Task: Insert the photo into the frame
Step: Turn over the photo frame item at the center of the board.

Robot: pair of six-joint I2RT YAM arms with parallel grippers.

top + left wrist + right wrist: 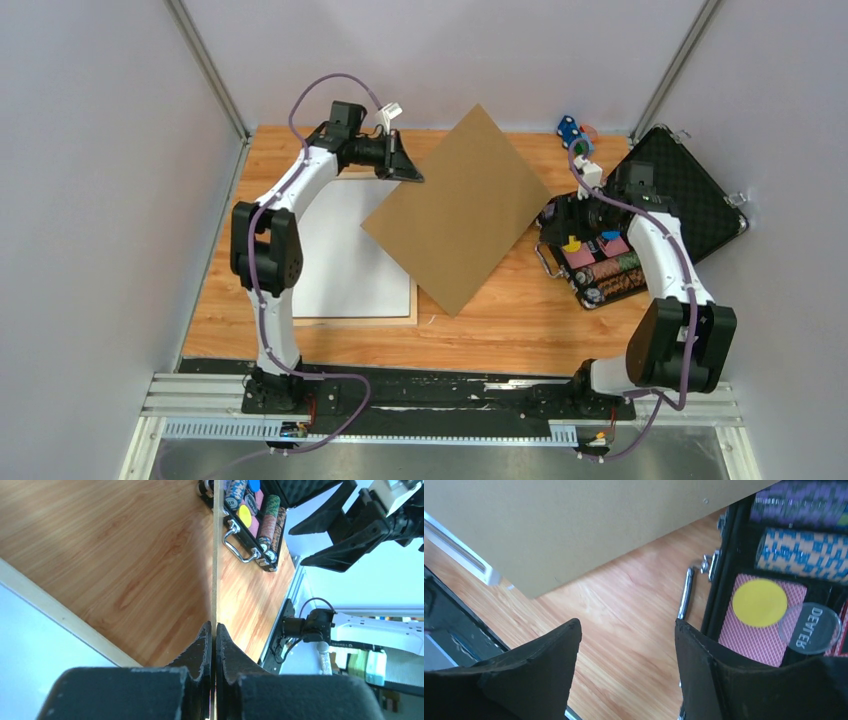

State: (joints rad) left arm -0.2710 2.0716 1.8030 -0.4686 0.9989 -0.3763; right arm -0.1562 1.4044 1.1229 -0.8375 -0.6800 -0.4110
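Our left end effector (411, 174) clamps the backing board (460, 220), likely baring the frame (350, 318) at eight o'clock; right end effector (626, 627) apart.

bright even light; soft shadows; wrist views blurred close-up.

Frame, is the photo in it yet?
Not that I can see. Done: the brown backing board is off the frame. In hand: the left gripper pinches the board's edge, raised; the right gripper hangs open, empty. Left: only plain white shows inside the frame, and the board isn't on yet.
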